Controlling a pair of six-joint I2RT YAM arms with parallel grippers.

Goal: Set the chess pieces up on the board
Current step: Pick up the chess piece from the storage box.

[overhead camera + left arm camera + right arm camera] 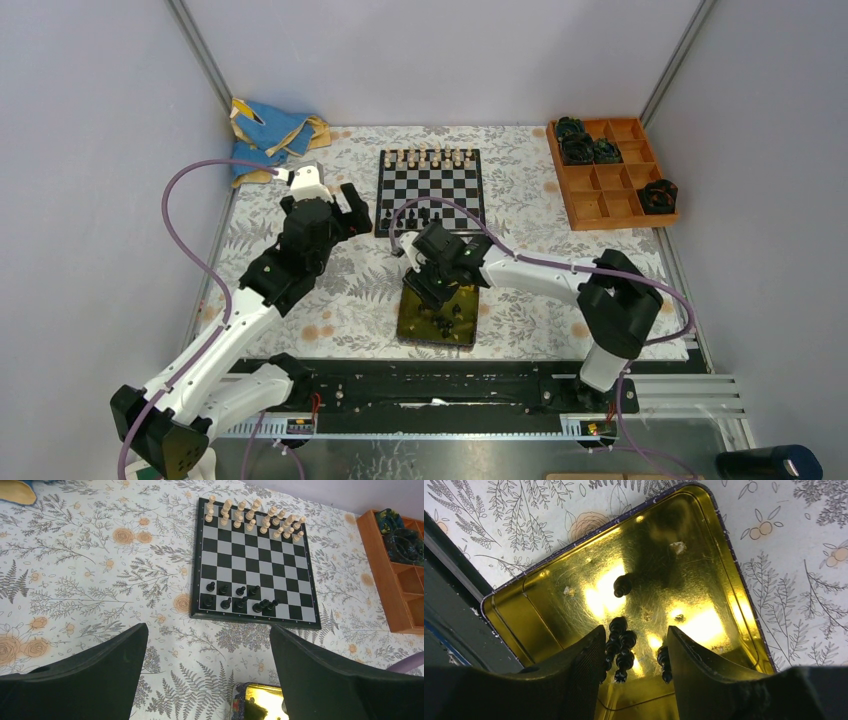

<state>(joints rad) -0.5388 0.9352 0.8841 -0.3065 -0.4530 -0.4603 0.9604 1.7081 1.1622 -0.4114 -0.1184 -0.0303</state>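
Right gripper (636, 632) – jaws stood parted over tin (704, 555), black pieces (622, 585) inside; left gripper (208, 629) spread wide. Floral cloth (340, 290), grey walls (430, 60). Tray (610, 180) held dark lumps (577, 148).

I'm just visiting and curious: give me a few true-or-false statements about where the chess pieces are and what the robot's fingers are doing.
1. The cream pieces stand in two rows along the board's far edge. True.
2. No pieces are left in the yellow tin. False: several black pieces lie in it.
3. The left fingers pinch a pawn. False: they are wide open and empty.
4. The right fingers hang open over the tin. True.
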